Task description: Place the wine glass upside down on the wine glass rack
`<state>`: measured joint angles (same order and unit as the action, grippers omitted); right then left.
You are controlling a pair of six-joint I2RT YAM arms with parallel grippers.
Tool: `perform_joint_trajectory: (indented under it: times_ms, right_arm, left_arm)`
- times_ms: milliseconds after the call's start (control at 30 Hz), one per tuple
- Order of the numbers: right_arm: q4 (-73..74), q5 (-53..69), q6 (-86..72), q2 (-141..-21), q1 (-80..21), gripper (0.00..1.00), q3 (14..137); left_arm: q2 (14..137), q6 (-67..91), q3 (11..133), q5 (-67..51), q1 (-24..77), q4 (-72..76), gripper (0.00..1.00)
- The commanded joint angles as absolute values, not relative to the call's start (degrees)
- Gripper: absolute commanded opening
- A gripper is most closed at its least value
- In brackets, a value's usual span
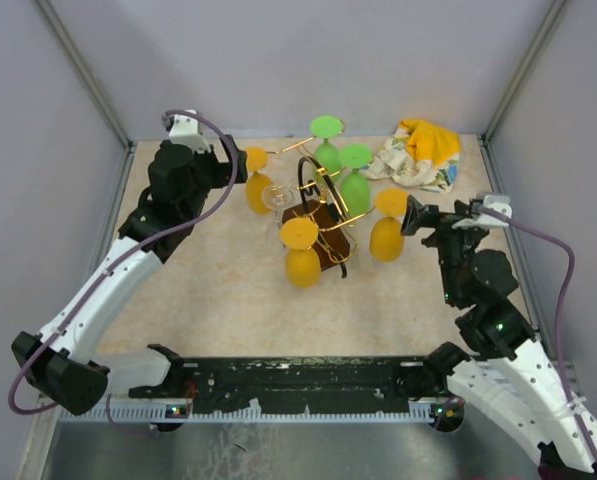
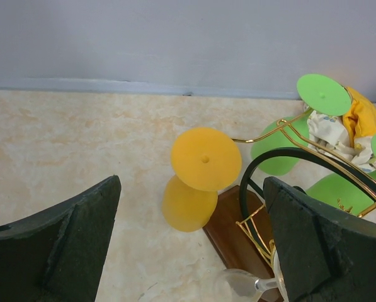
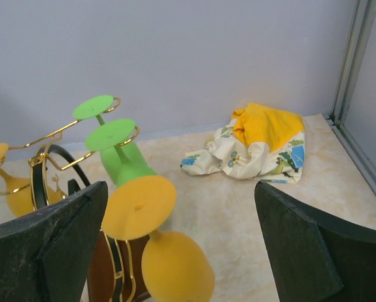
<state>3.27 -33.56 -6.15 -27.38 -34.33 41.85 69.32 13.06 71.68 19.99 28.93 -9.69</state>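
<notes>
Just ahead of right hand [image 3: 180,184], wine glass [image 3: 175,267]

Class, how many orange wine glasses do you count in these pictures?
3. The left orange glass is on the left side of the rack, the front orange glass at its near side, the right orange glass on its right. None appears hidden.

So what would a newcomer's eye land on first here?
The gold wine glass rack mid-table stands out, ringed with bright glasses feet up: two green glasses at the back, orange glasses at left, front and right. A crumpled yellow-and-white cloth lies by the back right corner. The left gripper and right gripper flank the rack, both open.
</notes>
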Motion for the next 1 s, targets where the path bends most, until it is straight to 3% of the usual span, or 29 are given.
perform_joint_trajectory:
  times_ms: [0,133,367,967]
  right_arm:
    - [5.04,-35.84,-4.98,-35.61,-34.21,0.99,49.89]
    - [11.15,-33.16,-2.97,-47.13,-34.19,0.99,61.43]
    - [6.82,-34.82,4.53,-57.32,-34.15,0.99,71.00]
    - [5.88,-35.76,2.08,-55.05,-34.05,0.99,67.12]
  left_arm:
    - [69.32,14.77,74.45,21.86,28.66,-10.67,1.00]
    - [69.60,14.53,75.08,21.94,28.66,-11.48,1.00]
    - [69.46,13.90,76.46,19.87,28.68,-12.01,0.99]
    - [69.29,12.52,76.63,22.84,28.70,-12.84,0.99]
